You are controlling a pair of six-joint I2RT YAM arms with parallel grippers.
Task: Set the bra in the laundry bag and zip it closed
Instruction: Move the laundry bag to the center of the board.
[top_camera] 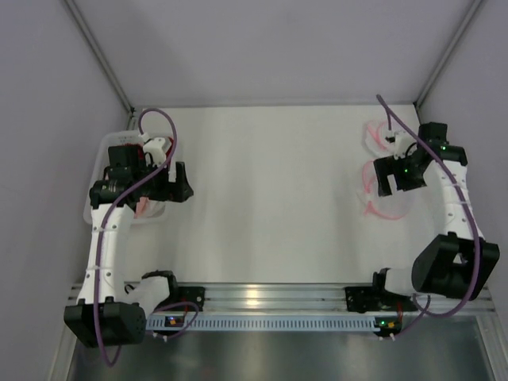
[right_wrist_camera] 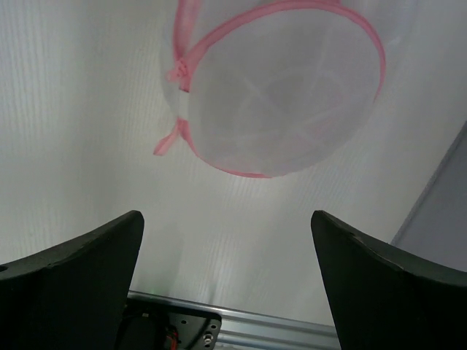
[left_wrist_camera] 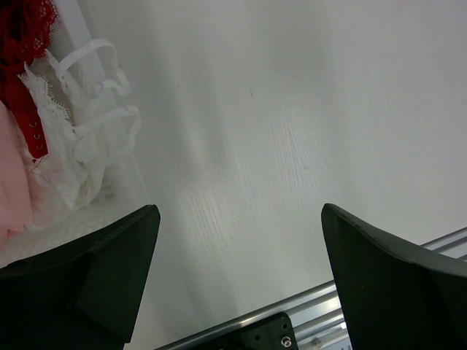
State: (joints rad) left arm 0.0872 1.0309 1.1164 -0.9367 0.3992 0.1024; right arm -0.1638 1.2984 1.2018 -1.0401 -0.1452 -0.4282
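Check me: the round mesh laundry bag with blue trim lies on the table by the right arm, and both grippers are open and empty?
Not quite. The laundry bag has pink trim, not blue; the right wrist view shows it. The rest holds: it lies on the table, and the left gripper and right gripper are open and empty.

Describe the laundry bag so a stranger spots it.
Go to the table's right side, under the right arm. The laundry bag lies there: round, see-through white mesh. Unlike the lace garments in the left bin, it has a pink zipper rim.
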